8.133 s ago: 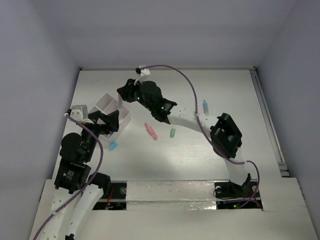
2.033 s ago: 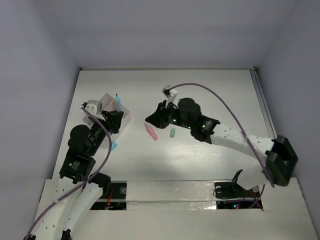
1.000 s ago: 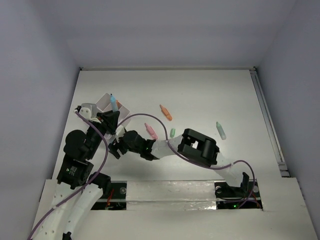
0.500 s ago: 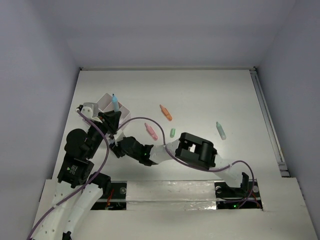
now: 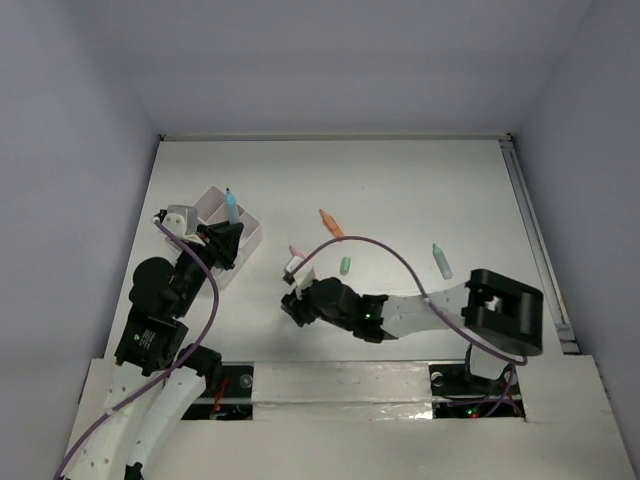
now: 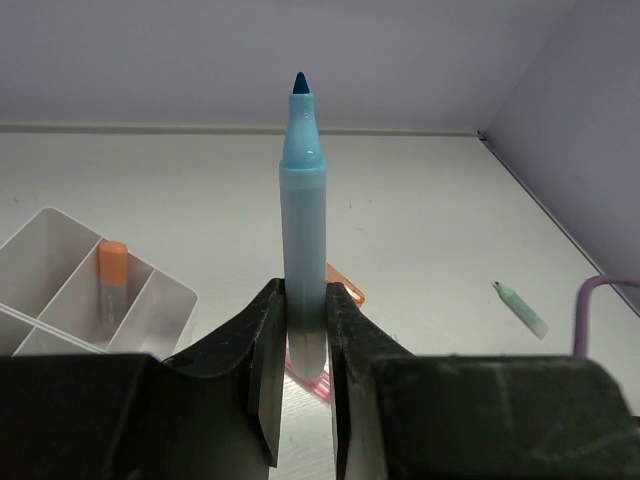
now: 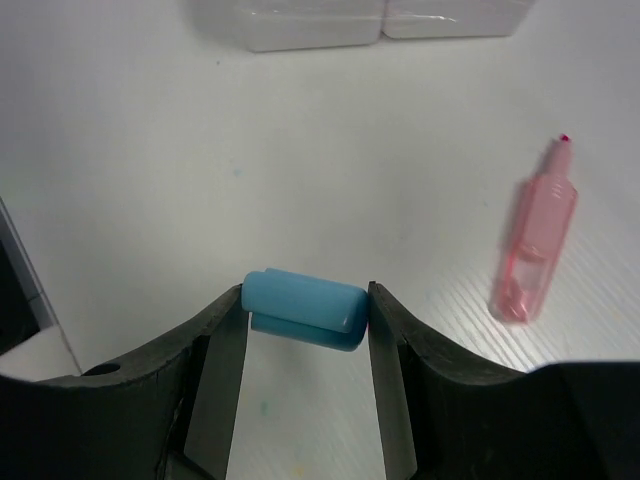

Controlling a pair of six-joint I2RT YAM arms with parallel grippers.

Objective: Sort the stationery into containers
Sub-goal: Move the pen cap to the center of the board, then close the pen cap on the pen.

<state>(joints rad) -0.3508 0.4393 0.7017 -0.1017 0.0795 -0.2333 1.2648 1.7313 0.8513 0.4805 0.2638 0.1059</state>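
My left gripper (image 6: 305, 297) is shut on a light blue marker (image 6: 302, 200), uncapped and held upright with its tip up; in the top view it stands over the white containers (image 5: 208, 204). A light blue cap (image 7: 303, 309) sits crosswise just above the table, and my right gripper (image 7: 305, 296) is shut on it, in front of the containers (image 7: 300, 25). An orange marker (image 6: 111, 285) lies in one compartment (image 6: 160, 312). A pink marker (image 7: 534, 250) lies behind the right gripper (image 5: 291, 304).
An orange marker (image 5: 331, 224), a small green cap (image 5: 345, 265) and a green marker (image 5: 441, 260) lie loose on the table's middle and right. A purple cable (image 5: 380, 247) arcs over the right arm. Side walls enclose the table.
The right gripper closed on the blue cap beside the containers and has drawn back to the right with it. The left gripper still holds the blue marker upright.
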